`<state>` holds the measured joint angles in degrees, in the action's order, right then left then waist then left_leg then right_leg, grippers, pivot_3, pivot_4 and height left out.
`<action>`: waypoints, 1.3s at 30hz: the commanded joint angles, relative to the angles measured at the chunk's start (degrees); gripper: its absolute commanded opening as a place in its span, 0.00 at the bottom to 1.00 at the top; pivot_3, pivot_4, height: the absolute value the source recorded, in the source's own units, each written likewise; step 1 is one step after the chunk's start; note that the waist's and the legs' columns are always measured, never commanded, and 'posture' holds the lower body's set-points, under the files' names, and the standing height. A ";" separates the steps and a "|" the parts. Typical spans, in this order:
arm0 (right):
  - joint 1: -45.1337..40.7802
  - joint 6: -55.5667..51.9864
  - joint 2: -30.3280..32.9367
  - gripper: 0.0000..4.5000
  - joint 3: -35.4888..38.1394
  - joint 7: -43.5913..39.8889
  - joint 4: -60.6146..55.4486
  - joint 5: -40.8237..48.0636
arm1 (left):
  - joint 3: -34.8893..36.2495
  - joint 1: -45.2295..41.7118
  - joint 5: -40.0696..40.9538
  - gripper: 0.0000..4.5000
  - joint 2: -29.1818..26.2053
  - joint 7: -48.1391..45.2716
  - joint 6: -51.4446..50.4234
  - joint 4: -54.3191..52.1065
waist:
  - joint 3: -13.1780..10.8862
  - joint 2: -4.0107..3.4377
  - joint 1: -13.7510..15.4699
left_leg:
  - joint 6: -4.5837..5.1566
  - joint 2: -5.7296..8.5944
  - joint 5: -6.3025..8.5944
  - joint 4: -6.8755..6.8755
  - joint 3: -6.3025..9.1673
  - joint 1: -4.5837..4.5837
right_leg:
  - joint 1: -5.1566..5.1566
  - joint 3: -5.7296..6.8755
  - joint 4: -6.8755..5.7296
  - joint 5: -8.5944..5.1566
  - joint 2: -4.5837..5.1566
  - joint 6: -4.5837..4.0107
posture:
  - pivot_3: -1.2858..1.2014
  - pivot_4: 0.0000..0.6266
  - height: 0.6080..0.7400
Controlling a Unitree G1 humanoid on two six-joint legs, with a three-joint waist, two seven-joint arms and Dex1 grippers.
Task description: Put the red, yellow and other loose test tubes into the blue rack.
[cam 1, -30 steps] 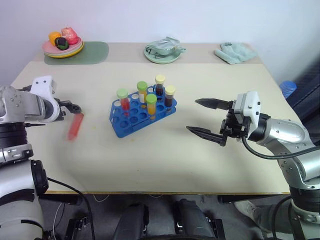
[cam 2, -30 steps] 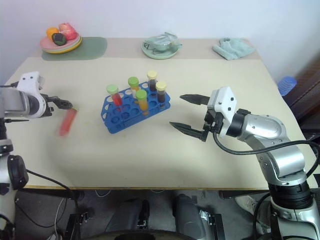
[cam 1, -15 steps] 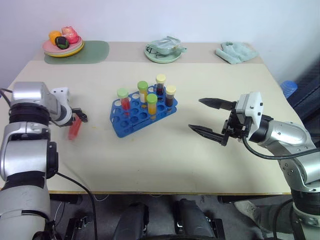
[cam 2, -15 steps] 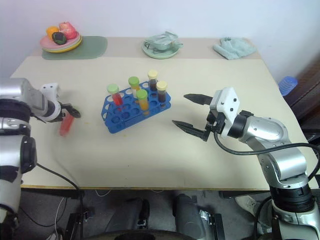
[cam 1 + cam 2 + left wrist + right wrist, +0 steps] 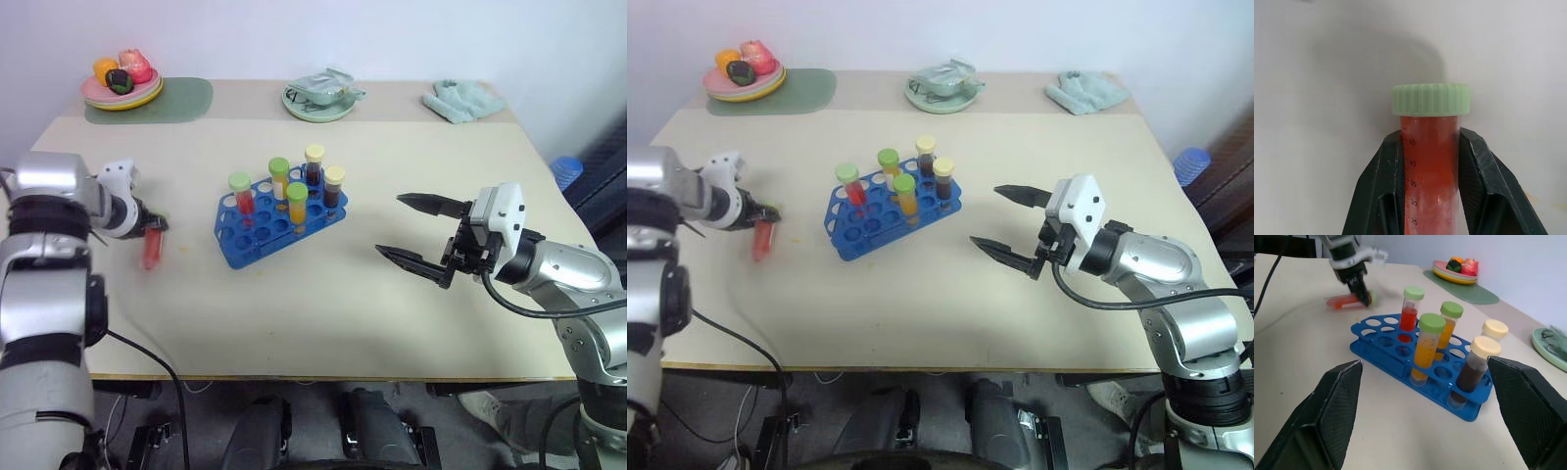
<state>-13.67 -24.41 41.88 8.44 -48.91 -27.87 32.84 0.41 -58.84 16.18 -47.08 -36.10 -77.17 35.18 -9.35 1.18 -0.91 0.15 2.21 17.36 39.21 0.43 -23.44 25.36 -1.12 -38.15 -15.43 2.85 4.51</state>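
- Your left gripper [image 5: 1426, 196] has closed on the red tube [image 5: 151, 248], lying on the table left of the blue rack [image 5: 279, 221].
- Right gripper [image 5: 419, 235] hangs open.
- Risk: grip near the cap, so the tube may pivot on lifting.

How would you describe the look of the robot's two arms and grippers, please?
Both arms are silver-grey metal segments with black joints. Each wrist carries a white block, and a thin black cable runs along the forearm. The left gripper and right gripper each have two black, tapered, textured fingers.
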 commanded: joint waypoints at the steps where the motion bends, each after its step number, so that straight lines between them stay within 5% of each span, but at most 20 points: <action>1: -0.28 0.40 0.26 0.93 2.00 0.11 -1.19 1.27 | 6.25 9.75 8.34 0.23 -3.39 -8.14 4.15 -24.77 | 0.01 -0.01 0.16 | 0.00 0.00 0.00 -0.01 0.00 0.00 | 0.01 0.00 0.01 0.00 0.00 0.00 | 0.52 0.24 1.00; 2: -0.09 0.22 0.17 0.93 2.22 0.26 -1.20 1.43 | 8.15 12.71 13.07 0.23 -3.56 -13.25 4.06 -28.94 | 0.01 -0.02 0.21 | 0.00 0.00 0.00 -0.02 0.00 0.00 | 0.00 0.00 0.04 0.00 0.01 0.00 | 0.52 0.24 1.00; 6: 1.69 -0.81 0.04 0.93 3.88 1.46 -1.85 1.93 | 7.91 22.93 10.76 0.23 -6.06 -14.93 18.56 -45.10 | 0.01 -0.02 0.39 | 0.00 0.00 0.00 0.00 0.00 0.03 | -0.07 0.02 0.09 0.00 0.02 -0.01 | 0.52 0.24 1.00; 9: 3.87 -1.00 0.21 0.93 5.05 2.47 -2.52 1.69 | 15.62 25.41 14.64 0.23 4.33 -10.40 28.86 -49.26 | 0.05 -0.08 1.28 | 0.03 0.01 0.01 0.00 0.00 0.04 | -0.12 0.03 0.11 0.00 0.06 -0.01 | 0.52 0.24 1.00; 12: 6.67 -1.51 0.03 0.93 6.50 3.80 -4.00 2.23 | 14.16 27.50 14.30 0.23 11.09 -8.38 33.66 -48.98 | 0.08 -0.10 1.62 | 0.15 0.01 0.08 0.07 -0.02 0.06 | -0.19 0.07 0.13 0.01 0.06 0.00 | 0.52 0.24 1.00; 17: 12.28 -1.91 0.50 0.93 8.97 4.55 -6.60 2.41 | 7.69 31.51 5.79 0.23 17.98 -9.43 57.22 -47.12 | 0.07 -0.07 1.57 | 0.11 0.01 0.05 0.05 -0.06 0.09 | -0.19 0.05 0.13 0.01 0.01 0.00 | 0.52 0.24 1.00; 21: 14.82 -3.82 0.05 0.93 10.17 6.66 -10.06 3.94 | 4.73 32.72 4.23 0.23 22.53 -10.36 66.39 -42.23 | 0.08 -0.09 1.56 | 0.15 0.01 0.07 0.05 -0.09 0.10 | -0.22 0.03 0.14 0.01 0.01 0.01 | 0.52 0.24 1.00; 31: 15.19 -6.85 1.16 0.93 13.22 9.64 -13.04 6.88 | -0.14 33.59 -5.23 0.23 26.24 -8.33 85.78 -25.27 | 0.10 -0.08 1.50 | 0.45 0.00 0.23 0.07 -0.09 0.27 | -0.38 0.03 0.13 0.02 -0.04 0.02 | 0.52 0.24 1.00; 39: 17.06 -5.43 1.00 0.93 13.87 8.03 -11.56 6.24 | -0.57 34.05 -4.64 0.23 26.58 -8.13 89.93 -19.88 | 0.15 -0.16 0.98 | 0.52 -0.03 0.28 -0.05 -0.09 1.11 | -1.18 0.01 0.18 0.01 -0.05 0.02 | 0.52 0.24 1.00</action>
<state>3.31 -31.26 42.56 20.78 -40.41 -38.72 38.94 -0.48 -25.55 12.44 -20.21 -44.98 13.29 13.08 -9.20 1.02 0.07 0.67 2.18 17.64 39.16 0.34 -22.31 24.17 -1.11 -37.98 -15.42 2.79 4.53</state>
